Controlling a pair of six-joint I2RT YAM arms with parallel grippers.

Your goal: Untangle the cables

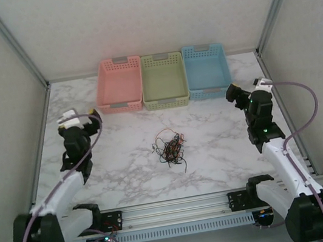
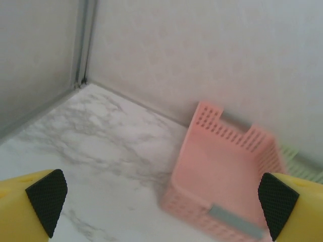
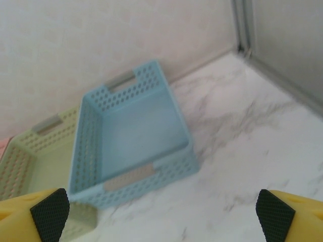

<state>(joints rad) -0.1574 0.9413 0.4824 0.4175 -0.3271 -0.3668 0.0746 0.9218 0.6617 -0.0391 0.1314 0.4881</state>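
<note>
Black-red cables (image 1: pixel 170 146) lie tangled on marble table (image 1: pixel 127 175) — untouched.

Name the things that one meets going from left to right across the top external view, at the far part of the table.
The left gripper → pink basket → green basket → blue basket → right gripper.

Your right gripper (image 3: pixel 161 214), jaws spread wide, hangs above the table (image 3: pixel 252 151); blue basket (image 3: pixel 151 176) sits near its back edge, green basket (image 3: pixel 53 171) just beside.
</note>
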